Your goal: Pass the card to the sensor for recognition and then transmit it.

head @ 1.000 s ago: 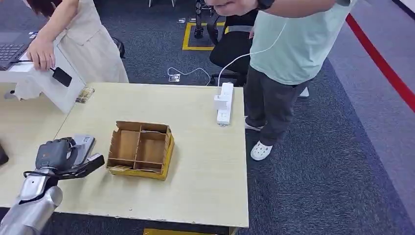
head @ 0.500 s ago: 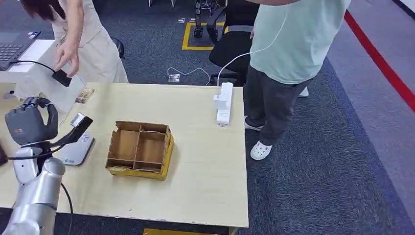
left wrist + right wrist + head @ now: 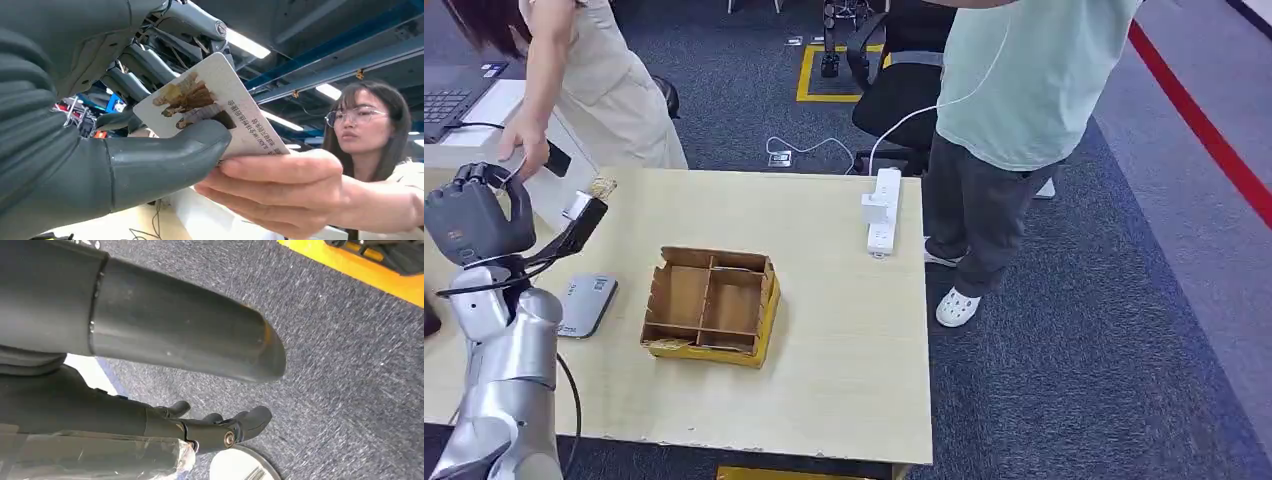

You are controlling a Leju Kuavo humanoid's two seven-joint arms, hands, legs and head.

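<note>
White card [image 3: 215, 107] pinched in left hand [image 3: 479, 225], raised over table [image 3: 844, 330] edge; person's hand [image 3: 280, 192] grasping far end. Handover step, sensor [image 3: 587, 304] apparently done. Next: loosen thumb once person's hold is firm. Right hand [image 3: 220, 427] hangs empty, fingers loosely curled.

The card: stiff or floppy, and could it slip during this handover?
Likely stiff: the card stays flat though pinched only at one edge by the left robot hand. Probably light and thin. Its printed face looks smooth, so it may slide as the person's hand pulls.
</note>
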